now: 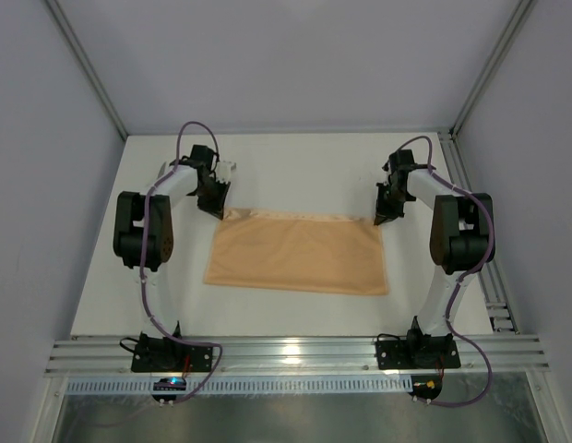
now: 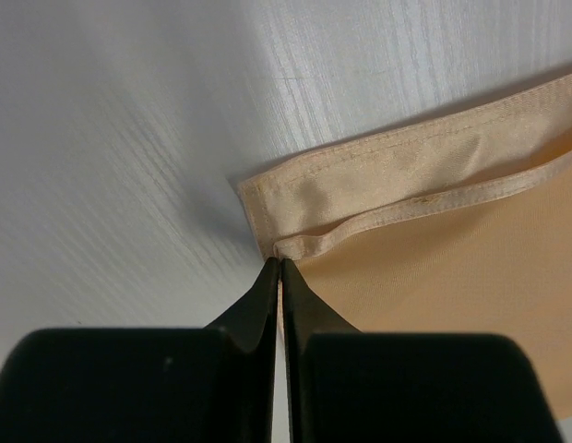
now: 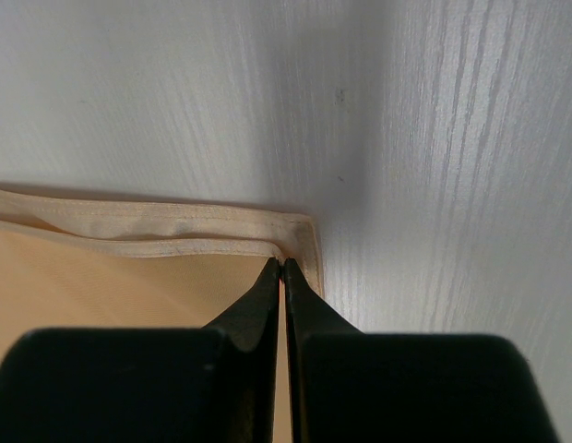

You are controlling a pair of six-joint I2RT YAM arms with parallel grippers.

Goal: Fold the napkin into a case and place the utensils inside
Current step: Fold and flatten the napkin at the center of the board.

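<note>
On table (image 1: 295, 175), centre: napkin (image 1: 295, 254) folded flat, doubled | far corners: left gripper (image 1: 215, 210) and right gripper (image 1: 380, 220) both clenched at hems, probably squaring the fold | cloth pinched or not: cannot tell

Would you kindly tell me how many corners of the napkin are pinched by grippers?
2. The left gripper is shut on the far left corner of the napkin; the right gripper is shut on its far right corner. Both near corners lie free.
</note>
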